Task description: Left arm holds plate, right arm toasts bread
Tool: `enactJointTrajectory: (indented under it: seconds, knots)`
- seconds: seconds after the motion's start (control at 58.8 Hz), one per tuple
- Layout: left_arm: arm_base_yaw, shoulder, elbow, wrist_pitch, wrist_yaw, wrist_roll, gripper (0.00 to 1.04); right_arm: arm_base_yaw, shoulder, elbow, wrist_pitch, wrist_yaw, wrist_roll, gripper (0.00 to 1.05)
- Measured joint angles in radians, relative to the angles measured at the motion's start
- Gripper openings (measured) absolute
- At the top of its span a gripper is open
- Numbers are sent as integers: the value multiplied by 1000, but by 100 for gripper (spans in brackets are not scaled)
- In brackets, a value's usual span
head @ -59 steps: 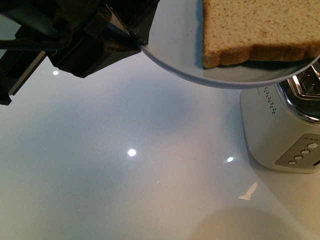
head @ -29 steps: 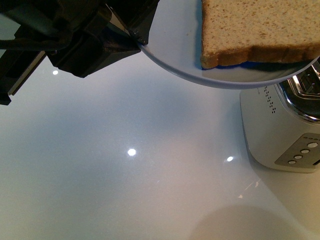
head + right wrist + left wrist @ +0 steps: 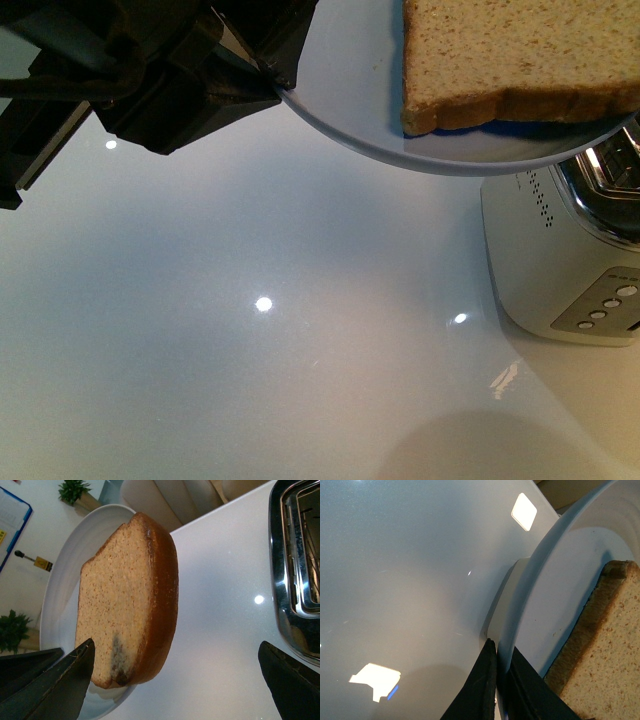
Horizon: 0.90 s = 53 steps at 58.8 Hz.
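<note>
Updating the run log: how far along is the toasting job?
Done: the left gripper grips the plate by its rim, holding it up by the toaster. In hand: the right gripper is open at the bread, not closed on it. Left: grasp the bread and drop it into the empty toaster slot.

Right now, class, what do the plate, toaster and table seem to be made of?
Plate: smooth, pale, faint sheen; glazed ceramic or plastic, unclear. Toaster: matte white body, likely plastic; mirror-bright metal slot rim. Table: glossy white, sharp lamp reflections; material unclear.

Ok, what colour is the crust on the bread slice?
The crust is brown, clearest in the right wrist view.
</note>
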Motion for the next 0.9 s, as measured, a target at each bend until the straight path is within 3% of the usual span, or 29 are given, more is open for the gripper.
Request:
enactJointTrajectory:
  seconds: [0.391,0.902]
  knots:
    - [0,0,0,0,0,0,3,56,157,70,172,18,75,93]
    - [0,0,0,0,1,-3,3,49,87,69,142,34,60,13]
